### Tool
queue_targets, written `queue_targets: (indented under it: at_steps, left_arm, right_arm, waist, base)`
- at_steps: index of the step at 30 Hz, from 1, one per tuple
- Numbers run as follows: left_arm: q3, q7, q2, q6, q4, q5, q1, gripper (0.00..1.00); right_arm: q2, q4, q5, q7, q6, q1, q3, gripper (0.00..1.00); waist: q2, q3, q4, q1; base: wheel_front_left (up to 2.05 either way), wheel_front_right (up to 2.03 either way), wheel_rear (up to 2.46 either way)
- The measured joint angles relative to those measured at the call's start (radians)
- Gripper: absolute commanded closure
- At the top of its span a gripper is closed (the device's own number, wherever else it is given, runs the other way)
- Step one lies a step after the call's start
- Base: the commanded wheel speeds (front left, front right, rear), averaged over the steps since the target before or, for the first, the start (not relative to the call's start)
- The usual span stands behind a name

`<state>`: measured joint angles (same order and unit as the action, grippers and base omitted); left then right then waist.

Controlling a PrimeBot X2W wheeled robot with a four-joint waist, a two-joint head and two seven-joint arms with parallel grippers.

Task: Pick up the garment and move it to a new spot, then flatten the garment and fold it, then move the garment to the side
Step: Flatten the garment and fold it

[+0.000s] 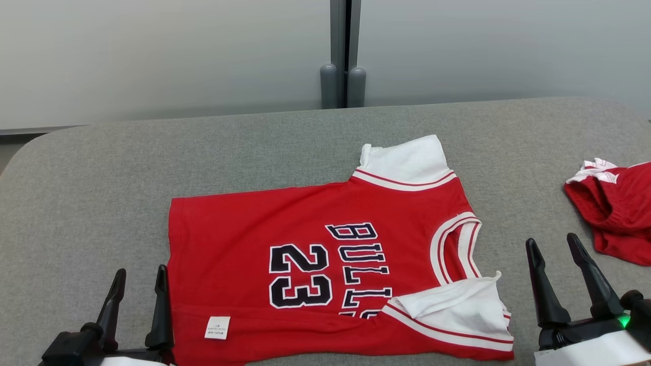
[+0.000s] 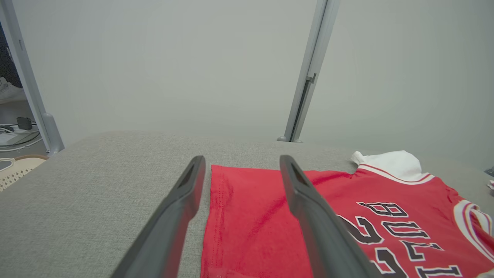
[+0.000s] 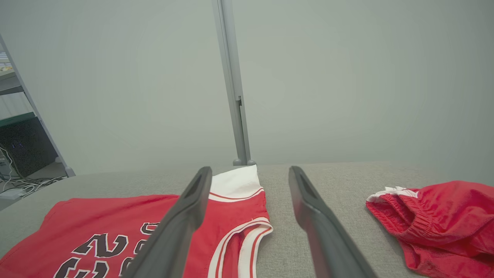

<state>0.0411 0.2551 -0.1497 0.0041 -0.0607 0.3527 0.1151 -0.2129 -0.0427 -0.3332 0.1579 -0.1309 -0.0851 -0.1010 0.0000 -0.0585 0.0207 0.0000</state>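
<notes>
Head view is showing the red garment [image 1: 325, 254] lying spread on the gray bench [image 1: 101, 168], number and lettering facing up. Its near edge is turned over, so a white label [image 1: 217, 328] and the near white sleeve [image 1: 457, 305] are lying on top. The left claw [image 1: 142, 270] is hovering released at the hem edge, and the right claw [image 1: 551, 239] is released just beside the collar end; neither is grasping anything. Folding seems to be under way. Doing it well probably means pinching both ends of 1 long edge, lifting evenly, and laying it across so the 2 sleeves are lining up. Red shorts [image 1: 618, 213] are lying near the right claw and could be snagging it. A gray post [image 1: 343, 76] is standing behind the bench, well apart.
</notes>
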Motion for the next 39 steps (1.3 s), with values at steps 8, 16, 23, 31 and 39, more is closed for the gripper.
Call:
queue_targets:
  at_steps: [8,16,23,31,39]
  left_arm:
    - [0.013,-0.031,0.007,0.01,0.006,0.009,0.001,0.0]
    - [0.05,-0.158,0.004,-0.018,-0.08,0.037,-0.243,0.0]
    - [0.029,-0.268,-0.03,-0.048,-0.397,0.092,-0.511,0.0]
    - [-0.002,-0.275,-0.073,-0.078,-0.712,0.134,-0.671,0.0]
    - [0.012,-0.239,-0.095,-0.117,-0.823,0.155,-0.734,1.0]
  right_arm:
    - [0.009,-0.012,0.001,-0.013,0.0,-0.016,-0.002,0.0]
    - [0.003,-0.044,-0.002,-0.021,0.0,0.04,-0.018,0.0]
    - [0.003,-0.041,-0.011,-0.007,0.0,0.117,-0.041,0.0]
    - [0.009,0.011,-0.028,0.029,0.0,0.171,-0.061,0.0]
    - [0.005,0.069,-0.049,0.042,0.0,0.195,-0.049,0.0]
  waist:
    - [0.0,-0.005,0.001,0.0]
    - [0.0,-0.086,-0.01,0.0]
    - [0.0,-0.21,-0.035,0.0]
    - [0.0,-0.288,-0.087,0.0]
    - [0.0,-0.299,-0.096,0.0]
  base:
    - [0.0,0.0,0.0]
    - [0.0,0.0,0.0]
    - [0.0,0.0,0.0]
    - [0.0,0.0,0.0]
    - [0.0,0.0,0.0]
